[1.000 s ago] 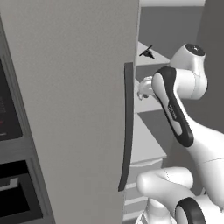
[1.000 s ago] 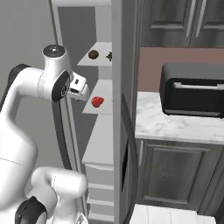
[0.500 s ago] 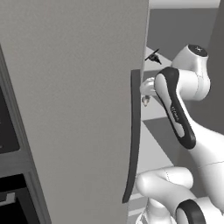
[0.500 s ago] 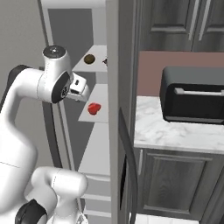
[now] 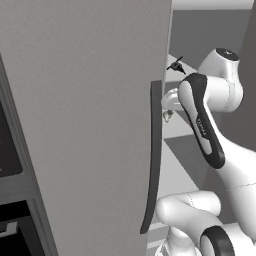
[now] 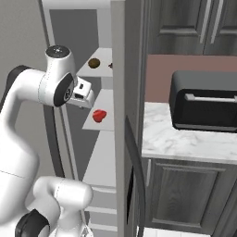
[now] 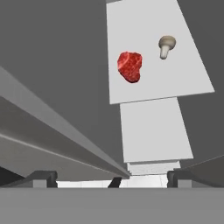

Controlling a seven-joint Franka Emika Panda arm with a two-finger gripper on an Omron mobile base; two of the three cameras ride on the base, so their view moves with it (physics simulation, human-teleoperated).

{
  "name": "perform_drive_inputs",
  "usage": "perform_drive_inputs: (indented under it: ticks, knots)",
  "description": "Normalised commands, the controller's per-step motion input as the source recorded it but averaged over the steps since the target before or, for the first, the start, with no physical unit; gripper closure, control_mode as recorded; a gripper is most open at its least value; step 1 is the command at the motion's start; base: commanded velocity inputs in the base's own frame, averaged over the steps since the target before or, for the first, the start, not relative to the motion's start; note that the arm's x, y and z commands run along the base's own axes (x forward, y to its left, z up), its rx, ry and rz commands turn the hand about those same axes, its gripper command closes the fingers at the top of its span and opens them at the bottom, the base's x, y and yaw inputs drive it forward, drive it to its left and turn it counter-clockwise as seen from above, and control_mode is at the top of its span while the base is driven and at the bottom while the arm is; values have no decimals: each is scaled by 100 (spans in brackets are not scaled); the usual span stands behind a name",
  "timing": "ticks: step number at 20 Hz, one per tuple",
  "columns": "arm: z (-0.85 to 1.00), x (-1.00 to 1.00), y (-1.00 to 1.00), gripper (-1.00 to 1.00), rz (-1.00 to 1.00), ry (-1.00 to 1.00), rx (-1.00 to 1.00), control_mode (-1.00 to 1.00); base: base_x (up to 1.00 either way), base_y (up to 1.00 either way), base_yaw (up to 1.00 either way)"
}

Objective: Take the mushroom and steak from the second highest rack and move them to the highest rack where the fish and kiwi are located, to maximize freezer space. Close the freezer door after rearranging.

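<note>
I'm lining up the first pick; gripper [image 7: 112, 177] spread, empty, above the rack [image 7: 131, 26]; steak [image 7: 130, 66] toward the rack's left edge, mushroom [image 7: 166, 45] toward its right edge; next I descend onto one.

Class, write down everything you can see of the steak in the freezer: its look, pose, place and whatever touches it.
The steak is a small, bright red chunk with a mottled, lumpy surface and an uneven outline. It lies flat on the second highest rack, a plain pale-grey shelf panel, with nothing on top of it. The tan mushroom lies beside it, apart and not touching. In the right base view the steak lies on the shelf below the robot's wrist. Only the rack touches it.
</note>
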Motion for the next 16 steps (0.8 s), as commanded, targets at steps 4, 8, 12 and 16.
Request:
perform_drive_inputs:
  ticks: [4, 8, 12, 16]
  knots:
    - [-21, 0, -20, -100, -1, 0, 0, -100, 0, 0, 0]
    - [-27, -9, -36, -100, 0, -3, 3, -100, 0, 0, 0]
    - [-20, 0, -33, -100, 0, 0, 6, -100, 0, 0, 0]
    - [-30, 8, -22, -100, 0, 0, 11, -100, 0, 0, 0]
